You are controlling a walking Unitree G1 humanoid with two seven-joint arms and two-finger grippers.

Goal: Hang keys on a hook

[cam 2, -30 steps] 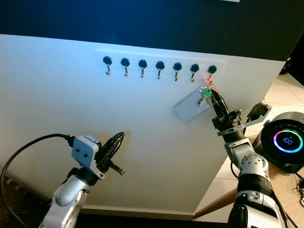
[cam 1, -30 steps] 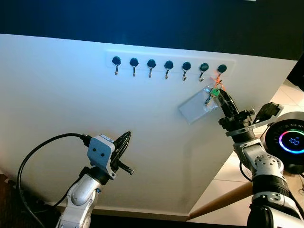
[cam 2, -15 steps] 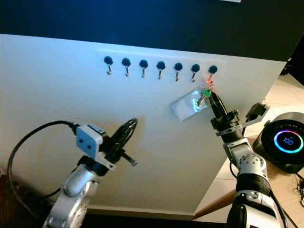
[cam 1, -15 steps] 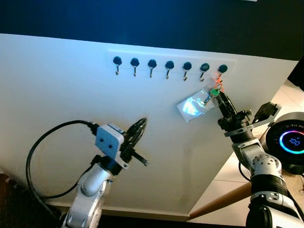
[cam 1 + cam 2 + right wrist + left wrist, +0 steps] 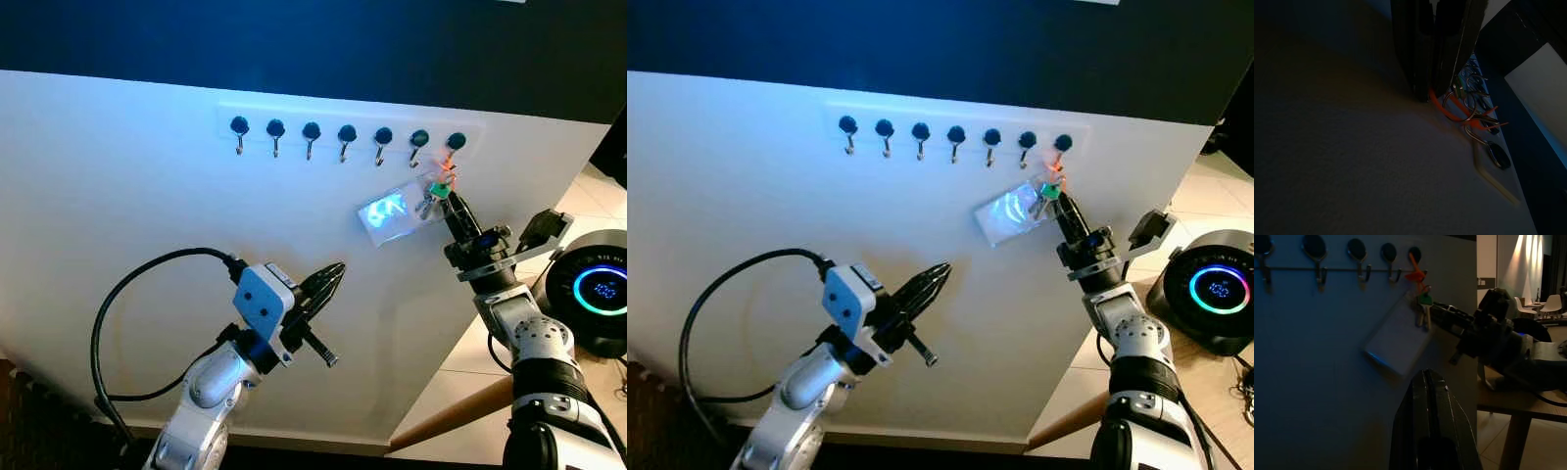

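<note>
Right hand [image 5: 453, 206] clamped on keys [image 5: 438, 192], held at 6 o'clock of rightmost hook [image 5: 455, 143], clear tag [image 5: 390, 212] trailing toward 8. Left hand [image 5: 331, 276] fingers pressed together, empty, well below rack.

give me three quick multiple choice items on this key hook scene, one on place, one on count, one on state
1. Where are the keys?
A. by the rightmost hook
B. by the leftmost hook
C. on the floor

2. How many hooks are in the row?
A. four
B. seven
C. ten

3. How is the left tool?
A. shut on a card
B. wide open
C. shut, holding nothing

Key: 1 A, the right tool holds the keys up just under the rightmost hook. 2 B, seven knobs show. 3 C, its fingers meet, away from the wall.
</note>
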